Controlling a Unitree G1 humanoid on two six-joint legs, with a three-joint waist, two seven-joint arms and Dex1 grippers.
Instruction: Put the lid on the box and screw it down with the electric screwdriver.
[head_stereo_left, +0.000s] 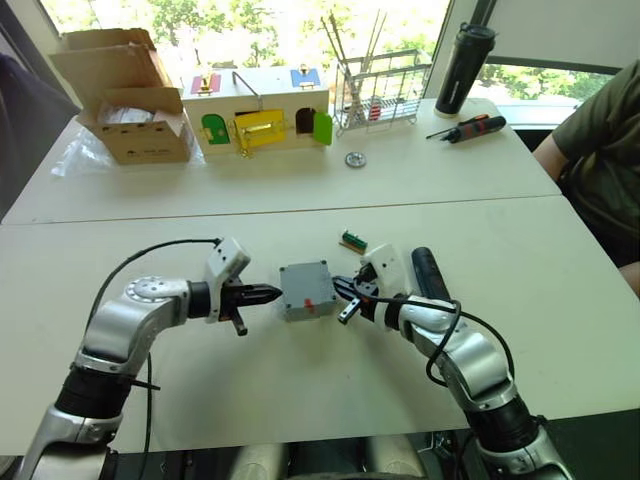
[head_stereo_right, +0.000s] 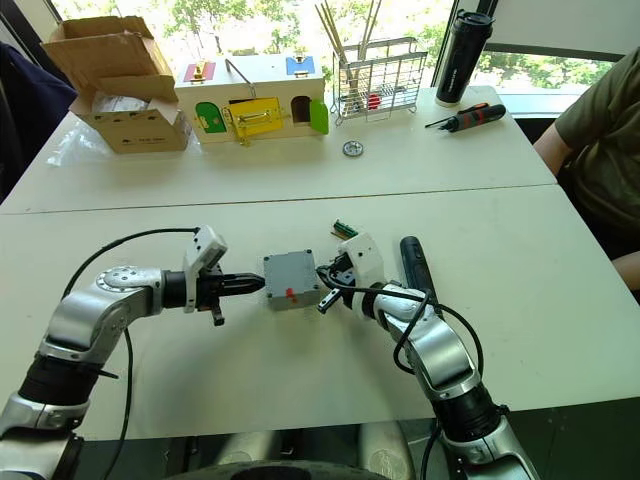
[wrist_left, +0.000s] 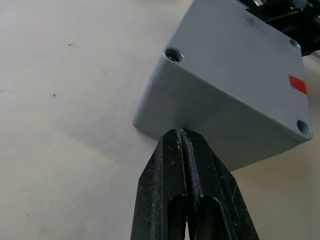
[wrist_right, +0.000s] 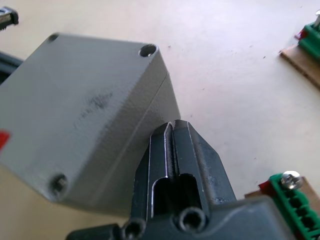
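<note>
Only a red label (wrist_left: 298, 84) on the lid (wrist_left: 240, 55)

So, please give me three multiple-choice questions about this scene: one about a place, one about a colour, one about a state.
1. Where does the electric screwdriver lie?
A. on the near table, beside the right arm
B. inside the cardboard box
C. in the wire rack

2. What colour is the small mark on the lid?
A. blue
B. red
C. yellow

3. How do the fingers of the left gripper stand?
A. wide open
B. shut around a screw
C. shut, tips at the side of the box

Answers:
1 A: the black tool rests on the tabletop next to the right arm.
2 B: a red patch shows on the grey top.
3 C: in the left wrist view the two fingers meet at the box wall.
</note>
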